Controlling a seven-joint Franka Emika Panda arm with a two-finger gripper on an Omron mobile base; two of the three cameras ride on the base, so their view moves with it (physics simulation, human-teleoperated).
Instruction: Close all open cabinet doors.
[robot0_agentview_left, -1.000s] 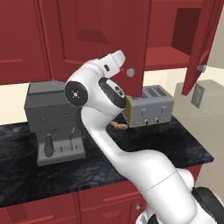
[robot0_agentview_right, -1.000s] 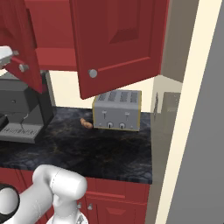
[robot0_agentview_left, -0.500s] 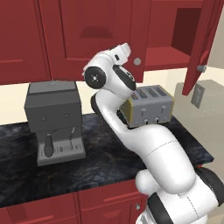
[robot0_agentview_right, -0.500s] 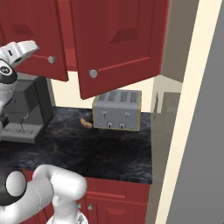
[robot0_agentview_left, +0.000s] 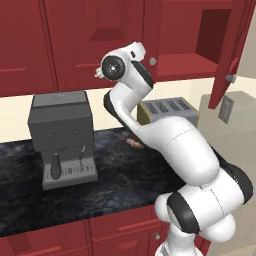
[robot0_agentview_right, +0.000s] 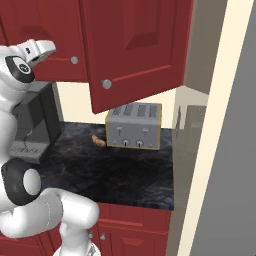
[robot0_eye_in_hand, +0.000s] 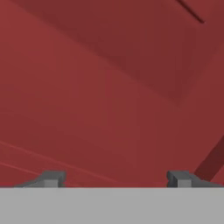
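No legible text, label, brand or number appears on any surface. The front panel of the coffee machine (robot0_agentview_left: 68, 171) carries small pale marks, too blurred to read; the toaster (robot0_agentview_right: 134, 126) front shows plain knobs.

A rendered home kitchen. Red wall cabinets (robot0_agentview_left: 95, 40) fill the top of the frame over a dark stone counter (robot0_agentview_left: 120, 180). A coffee machine (robot0_agentview_left: 62, 137) stands at left, a toaster (robot0_agentview_right: 134, 126) centre.

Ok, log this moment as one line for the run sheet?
task: close doors | open cabinet door: swung out above toaster | tool: open, facing closed door panel | contact: cannot tell
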